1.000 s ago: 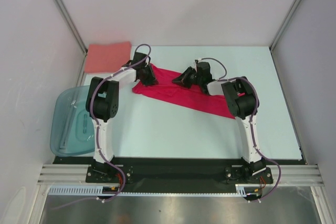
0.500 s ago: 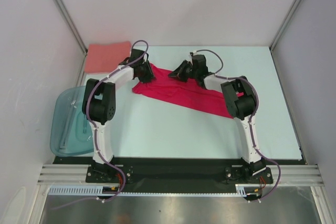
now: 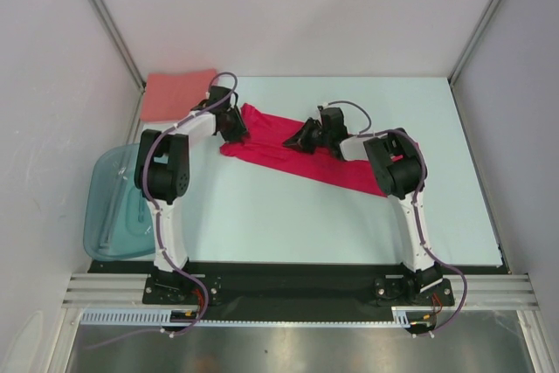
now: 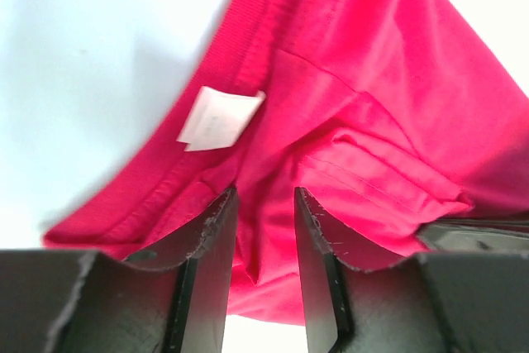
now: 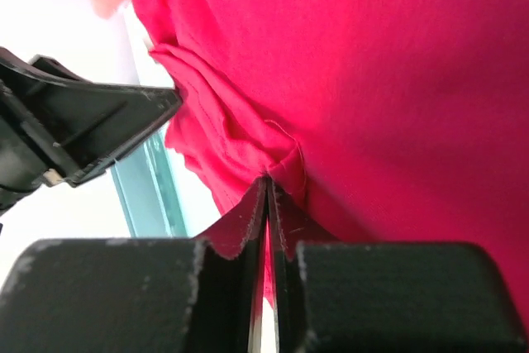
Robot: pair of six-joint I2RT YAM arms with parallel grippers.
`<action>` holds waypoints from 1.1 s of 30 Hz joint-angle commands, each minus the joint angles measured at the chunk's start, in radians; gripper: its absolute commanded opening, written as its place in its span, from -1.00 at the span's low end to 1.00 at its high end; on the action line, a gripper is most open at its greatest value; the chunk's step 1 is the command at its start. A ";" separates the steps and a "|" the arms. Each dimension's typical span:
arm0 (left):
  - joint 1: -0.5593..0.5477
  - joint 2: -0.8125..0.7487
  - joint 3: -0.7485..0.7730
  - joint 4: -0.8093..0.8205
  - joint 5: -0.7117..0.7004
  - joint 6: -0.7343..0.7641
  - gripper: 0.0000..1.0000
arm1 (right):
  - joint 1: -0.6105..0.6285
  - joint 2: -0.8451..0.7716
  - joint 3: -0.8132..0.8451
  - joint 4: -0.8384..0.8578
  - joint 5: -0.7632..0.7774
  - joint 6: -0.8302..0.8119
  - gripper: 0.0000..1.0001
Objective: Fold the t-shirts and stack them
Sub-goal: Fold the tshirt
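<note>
My right pincer [image 5: 268,181] is pinched tight on a fold of the red t-shirt [image 3: 301,159], which lies bunched across the counter [image 3: 349,216]. My left pincer [image 4: 264,196] stands narrowly parted over the shirt's left end. The pink t-shirt [image 3: 179,93] sits folded at the far left corner.

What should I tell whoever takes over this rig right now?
Left hand: open, jaws parted over the collar end of the red shirt.
Right hand: shut, pinching a fold of the red shirt.
Things: the red shirt lies bunched in a slanted band across the middle of the table. The pink shirt lies folded at the far left corner.
Done: pink shirt folded.
Left: finish folding the red shirt, then stack the two.
</note>
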 commanded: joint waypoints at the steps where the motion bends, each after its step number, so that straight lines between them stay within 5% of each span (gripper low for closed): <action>1: 0.021 -0.009 0.006 -0.032 -0.052 0.018 -0.20 | -0.019 -0.007 -0.005 0.005 0.017 -0.040 -0.85; 10: 0.029 -0.230 -0.076 -0.060 -0.055 0.024 0.07 | -0.039 -0.190 0.049 -0.211 0.021 -0.185 -0.69; 16: 0.032 -0.386 -0.277 -0.006 -0.059 -0.017 0.17 | -0.049 -0.448 0.014 -0.592 0.150 -0.434 -0.07; 20: 0.040 -0.440 -0.416 0.074 -0.023 -0.097 0.21 | -0.066 -0.632 -0.091 -0.677 0.240 -0.540 0.42; 25: 0.063 -0.474 -0.541 0.178 -0.046 -0.198 0.25 | -0.112 -0.850 -0.250 -0.774 0.368 -0.644 0.55; 33: 0.104 -0.366 -0.511 0.236 -0.021 -0.261 0.27 | -0.082 -1.016 -0.402 -0.872 0.578 -0.764 0.59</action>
